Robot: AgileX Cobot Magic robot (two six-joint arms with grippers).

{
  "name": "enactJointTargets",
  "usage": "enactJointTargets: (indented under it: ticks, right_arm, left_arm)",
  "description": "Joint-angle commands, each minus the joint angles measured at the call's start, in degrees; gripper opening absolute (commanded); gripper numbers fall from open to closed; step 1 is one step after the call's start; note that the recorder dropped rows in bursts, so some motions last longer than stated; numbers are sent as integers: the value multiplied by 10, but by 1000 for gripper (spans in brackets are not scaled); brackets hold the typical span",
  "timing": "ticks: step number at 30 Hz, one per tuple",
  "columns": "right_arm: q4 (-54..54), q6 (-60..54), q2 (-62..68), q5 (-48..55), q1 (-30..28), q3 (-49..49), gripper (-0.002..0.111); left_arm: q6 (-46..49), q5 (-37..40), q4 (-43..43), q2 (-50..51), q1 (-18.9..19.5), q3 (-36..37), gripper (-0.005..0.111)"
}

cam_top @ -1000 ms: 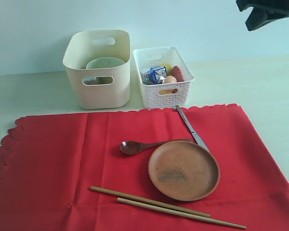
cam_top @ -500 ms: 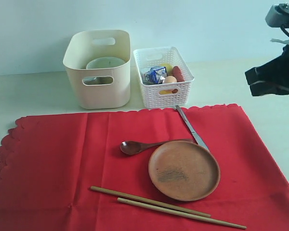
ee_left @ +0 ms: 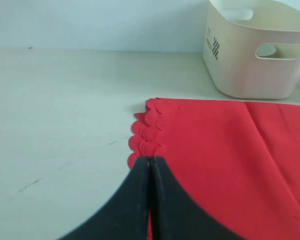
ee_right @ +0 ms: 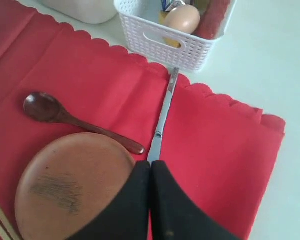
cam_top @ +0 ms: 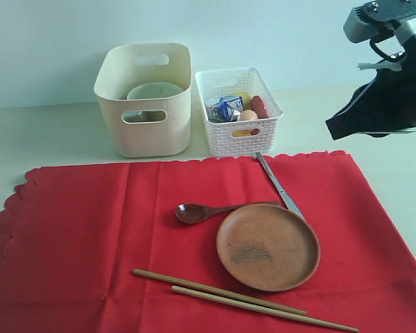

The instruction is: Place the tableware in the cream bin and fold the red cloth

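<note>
The red cloth [cam_top: 90, 236] lies flat. On it rest a round brown plate [cam_top: 267, 247], a dark wooden spoon [cam_top: 194, 211], a metal knife [cam_top: 279, 186] and a pair of chopsticks [cam_top: 243, 300]. The cream bin [cam_top: 145, 132] stands behind the cloth with a white bowl [cam_top: 152, 91] inside. My right gripper [cam_top: 336, 128] hangs shut and empty above the cloth's right edge; in its wrist view the right gripper [ee_right: 150, 163] is over the knife [ee_right: 162, 117] beside the plate [ee_right: 75, 185]. My left gripper [ee_left: 150, 159] is shut and empty well above the table, pointing toward the cloth's [ee_left: 220, 150] scalloped corner, out of the exterior view.
A white lattice basket [cam_top: 239, 139] next to the bin holds an egg [cam_top: 248, 115], a sausage, a small carton [cam_top: 226, 106] and other food. The knife's tip reaches the basket's front. A pale wall runs behind the bins.
My right arm has come down from the top right corner and moved left toward the cloth. The tableware and cloth have not moved.
</note>
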Motion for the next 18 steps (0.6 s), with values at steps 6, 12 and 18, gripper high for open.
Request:
enactJointTargets:
  ticks: [6,12,18]
  right_arm:
    - [23,-2,11,-15,5,2,0]
    - [32,-2,45,-13,5,2,0]
    - [57,-2,71,-13,5,2,0]
  left_arm:
    - [2,-3,2,-3,0,2,0]
    - [2,26,0,-2,0,-47,0]
    - [2,37,0,69,0,-127,0]
